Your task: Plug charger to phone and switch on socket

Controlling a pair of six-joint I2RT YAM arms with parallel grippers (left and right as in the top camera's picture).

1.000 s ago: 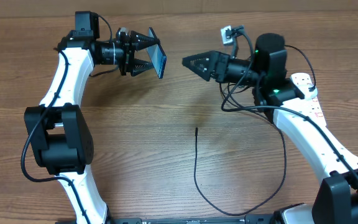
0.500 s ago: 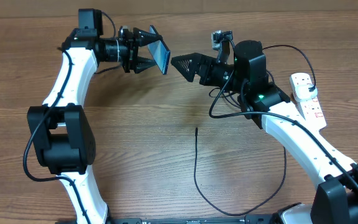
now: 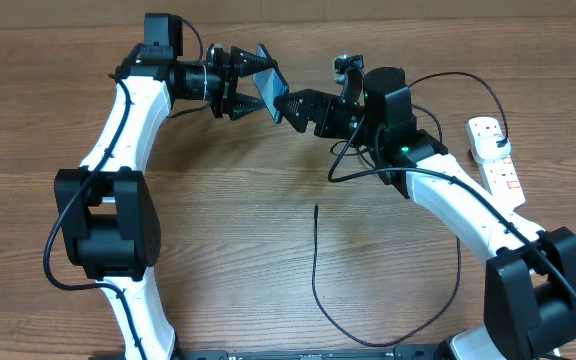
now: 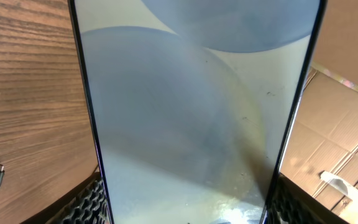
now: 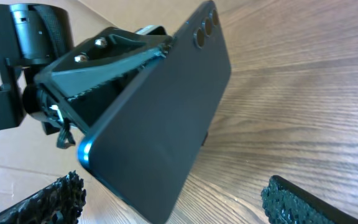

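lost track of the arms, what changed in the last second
The right gripper moved left and is now close up to the phone, fingers open. The left gripper carried the phone a little right. Nothing was taken or let go: the left gripper stays shut on the phone. The charger and socket lie as before.

One phone (image 3: 271,85), one charger (image 3: 314,280), one socket (image 3: 498,165), one left hand (image 3: 252,83), one right hand (image 3: 284,103).
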